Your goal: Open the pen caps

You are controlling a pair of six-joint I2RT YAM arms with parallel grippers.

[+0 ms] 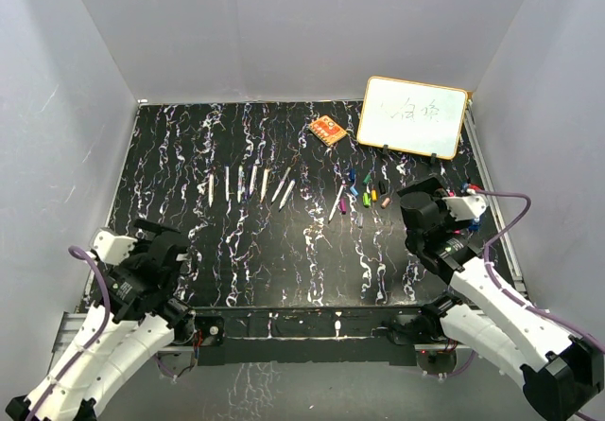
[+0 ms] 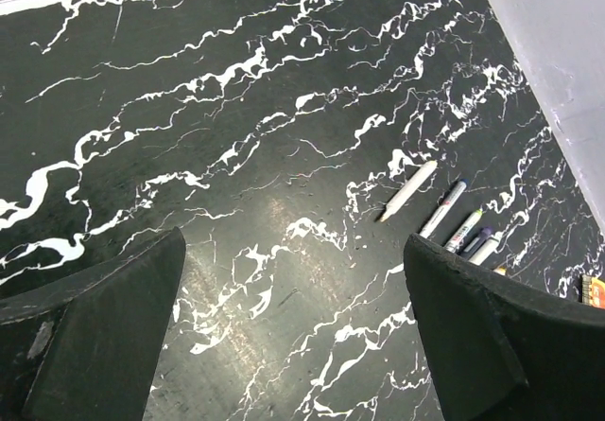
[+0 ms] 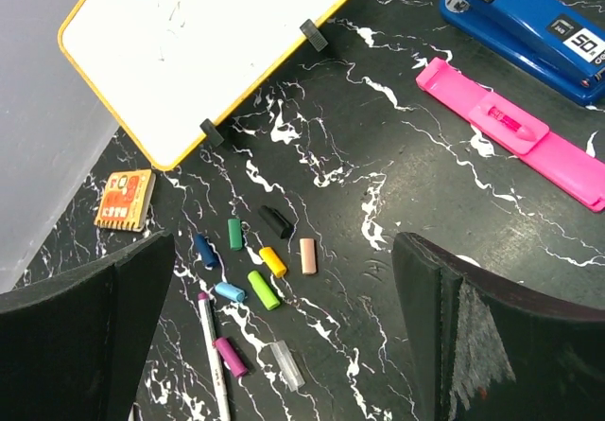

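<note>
Several loose pen caps lie in a cluster (image 1: 367, 190) right of centre. In the right wrist view they are dark blue (image 3: 205, 251), green (image 3: 234, 234), black (image 3: 276, 220), yellow (image 3: 273, 261), peach (image 3: 307, 256), lime (image 3: 264, 289), light blue (image 3: 230, 291), purple (image 3: 231, 356) and clear (image 3: 288, 365). An uncapped white pen (image 3: 214, 359) with a purple tip lies beside them. A row of white pens (image 1: 248, 183) lies left of centre; several also show in the left wrist view (image 2: 408, 190). My right gripper (image 1: 423, 192) (image 3: 285, 251) is open and empty, just right of the caps. My left gripper (image 1: 163, 236) (image 2: 294, 241) is open and empty at the near left.
A yellow-framed whiteboard (image 1: 413, 116) (image 3: 203, 43) stands at the back right. An orange spiral notepad (image 1: 327, 131) (image 3: 125, 200) lies left of it. A blue stapler (image 3: 529, 24) and a pink flat tool (image 3: 515, 128) lie by the right wall. Grey walls surround the black marbled table (image 1: 284, 251).
</note>
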